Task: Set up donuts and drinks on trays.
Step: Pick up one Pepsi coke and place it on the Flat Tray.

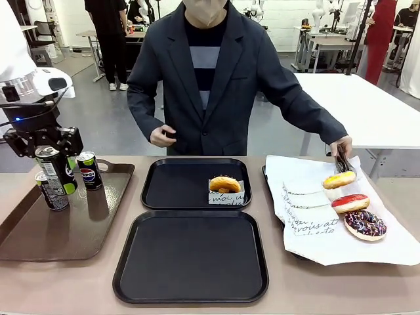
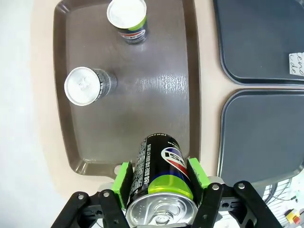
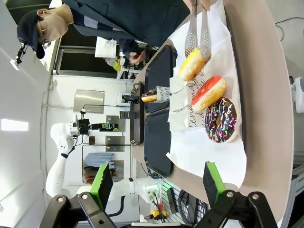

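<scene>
Looks early: just one golden donut (image 1: 225, 183) in its paper boat (image 1: 226, 196), sitting at 3 o'clock on the far black tray (image 1: 177, 187), with the near black tray (image 1: 190, 256) bare and no drink on either. Left pincer (image 2: 160, 179) clamped around a dark can (image 2: 159, 164) held over the brown tray (image 1: 39, 236) at 9 o'clock of the counter (image 1: 65, 282) (Pepsi can (image 1: 88, 170) and another can (image 2: 85, 86) standing there), right pincer (image 3: 156, 183) spread wide on nothing. At 3 o'clock, yellow donut (image 1: 339, 179) pinched in tongs (image 1: 343, 162) by a person's hand (image 1: 341, 146), red donut (image 1: 350, 203) and sprinkled donut (image 1: 365, 224) lying on the white paper (image 1: 308, 216), so most of both jobs probably left.

A lab: a white worktable (image 1: 357, 108) and equipment-laden benches (image 1: 325, 42) across an open grey floor (image 1: 98, 125).
</scene>
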### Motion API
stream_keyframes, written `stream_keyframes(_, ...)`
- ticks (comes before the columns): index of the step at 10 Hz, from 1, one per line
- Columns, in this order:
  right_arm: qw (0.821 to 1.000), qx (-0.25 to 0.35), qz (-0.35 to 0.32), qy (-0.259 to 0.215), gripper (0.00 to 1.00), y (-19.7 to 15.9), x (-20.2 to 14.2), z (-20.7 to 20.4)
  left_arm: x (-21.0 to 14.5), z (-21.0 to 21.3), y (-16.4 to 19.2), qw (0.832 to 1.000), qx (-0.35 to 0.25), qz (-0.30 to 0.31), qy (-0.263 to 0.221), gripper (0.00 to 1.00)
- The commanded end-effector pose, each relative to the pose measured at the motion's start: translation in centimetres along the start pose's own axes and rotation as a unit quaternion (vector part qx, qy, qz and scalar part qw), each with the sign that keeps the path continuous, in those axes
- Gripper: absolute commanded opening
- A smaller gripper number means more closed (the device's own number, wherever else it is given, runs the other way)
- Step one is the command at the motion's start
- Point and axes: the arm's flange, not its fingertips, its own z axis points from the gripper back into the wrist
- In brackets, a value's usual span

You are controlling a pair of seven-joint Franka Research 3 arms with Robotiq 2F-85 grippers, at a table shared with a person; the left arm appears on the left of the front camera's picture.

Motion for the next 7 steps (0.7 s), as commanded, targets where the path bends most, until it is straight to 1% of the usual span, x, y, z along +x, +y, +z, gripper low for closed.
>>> stream_keyframes(1, 1.0, 0.004, 0.001, -0.003, 1.0, 0.1, 0.0, 0.1, 1.8, 0.1, -3.4, 0.999, 0.007, -0.028, -0.02, 0.59)
stream_keyframes(5, 1.0, 0.004, 0.001, -0.003, 1.0, 0.1, 0.0, 0.1, 5.4, -1.4, -10.6, 0.997, 0.026, -0.077, -0.008, 0.59)
stream_keyframes(7, 1.0, 0.004, 0.001, -0.003, 1.0, 0.1, 0.0, 0.1, 6.9, -2.5, -14.0, 0.993, 0.027, -0.112, -0.013, 0.59)
